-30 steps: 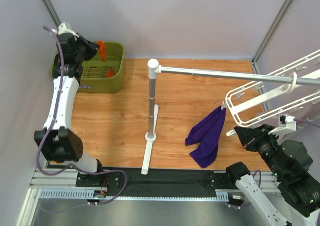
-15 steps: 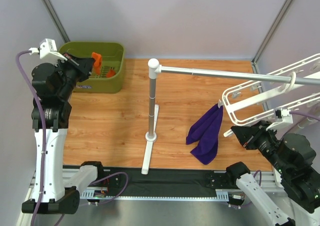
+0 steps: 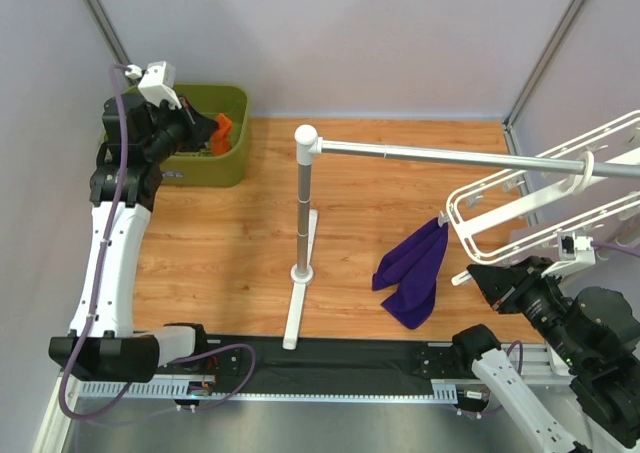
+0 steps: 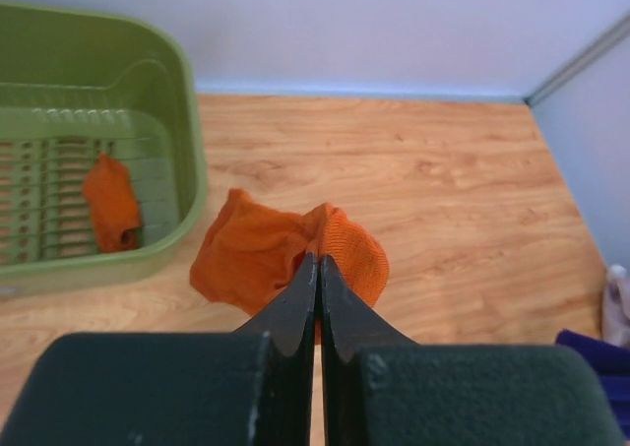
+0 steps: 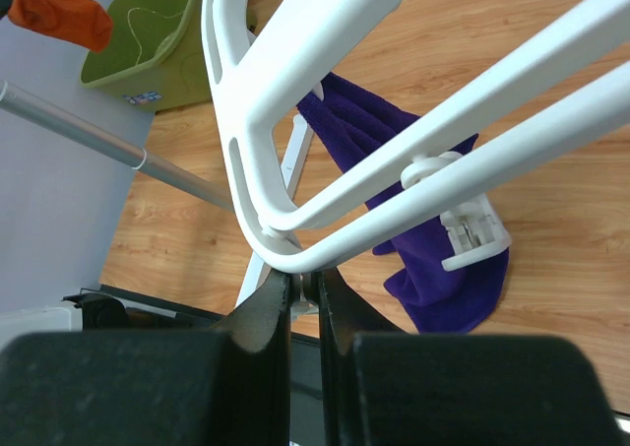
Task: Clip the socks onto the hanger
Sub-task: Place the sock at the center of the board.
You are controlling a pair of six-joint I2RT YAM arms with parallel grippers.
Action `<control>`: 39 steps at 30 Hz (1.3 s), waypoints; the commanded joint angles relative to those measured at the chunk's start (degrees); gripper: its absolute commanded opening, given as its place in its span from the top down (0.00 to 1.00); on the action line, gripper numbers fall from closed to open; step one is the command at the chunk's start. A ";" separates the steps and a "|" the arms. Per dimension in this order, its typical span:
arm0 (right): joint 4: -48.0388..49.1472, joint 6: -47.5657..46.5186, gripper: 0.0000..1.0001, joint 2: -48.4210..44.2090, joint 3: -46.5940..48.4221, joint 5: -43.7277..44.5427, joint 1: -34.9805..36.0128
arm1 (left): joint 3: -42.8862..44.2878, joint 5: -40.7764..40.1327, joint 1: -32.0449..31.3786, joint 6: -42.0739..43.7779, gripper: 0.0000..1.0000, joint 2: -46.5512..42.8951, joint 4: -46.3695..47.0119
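Orange-red fabric sock (image 4: 246, 259) hangs pinched in the closed left gripper (image 4: 316, 262) near the green plastic basket (image 4: 193, 160) and should go slowly to the white plastic hanger (image 5: 443, 131) the right gripper (image 5: 303, 286) pinches.

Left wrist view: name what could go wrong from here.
1. The left hand pinches the sock by one small fold, so it may slip out on the way across.
2. The right hand grips the hanger only at its corner rim, so it may twist when the sock is clipped on.
3. The purple cloth hangs near that corner and could get in the way.
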 commanded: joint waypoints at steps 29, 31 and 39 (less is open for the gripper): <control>-6.72 -4.26 1.00 -0.63 -3.75 -8.34 -0.07 | -40.05 26.24 0.80 -28.65 1.00 -53.74 -4.49; -6.81 -4.43 1.00 -0.89 -3.84 -9.04 0.02 | -41.09 25.45 0.80 -26.10 1.00 -55.77 -12.56; -5.58 -3.39 1.00 -3.00 -7.00 -11.50 -0.07 | -47.60 28.08 0.80 -23.89 1.00 -56.15 -9.89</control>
